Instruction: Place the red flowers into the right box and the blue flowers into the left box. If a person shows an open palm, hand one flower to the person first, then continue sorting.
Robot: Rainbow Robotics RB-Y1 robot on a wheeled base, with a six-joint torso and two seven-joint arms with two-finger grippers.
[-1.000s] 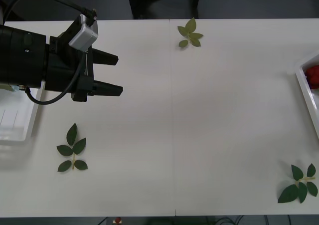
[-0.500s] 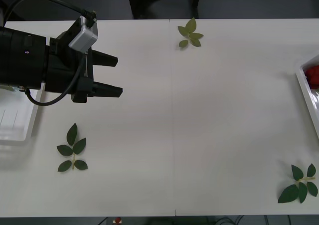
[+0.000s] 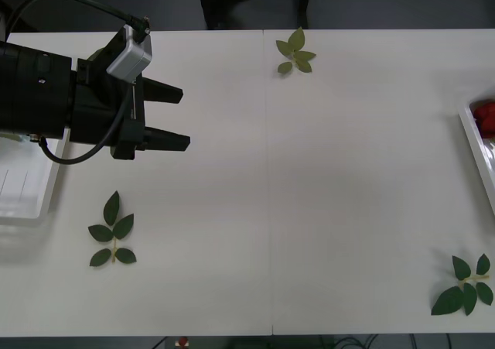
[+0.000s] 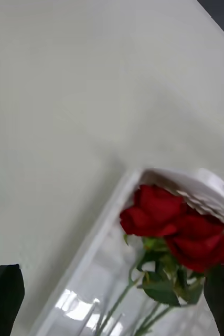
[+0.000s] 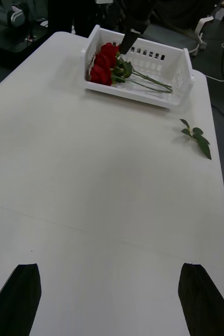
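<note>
Fingers of the left gripper (image 3: 176, 117) are spread apart and empty at the front view's upper left, beside the shallow white plastic left box (image 3: 27, 186). Right wrist view: the right gripper's (image 4: 114, 299) fingers gape above small red artificial roses (image 4: 169, 218) lying in the white rimmed right box (image 4: 195, 186). Left wrist view: the roses sit upper centre in the white right box.

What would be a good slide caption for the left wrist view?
Left gripper, jaws open, faces the right box holding the red flowers across the table.
</note>
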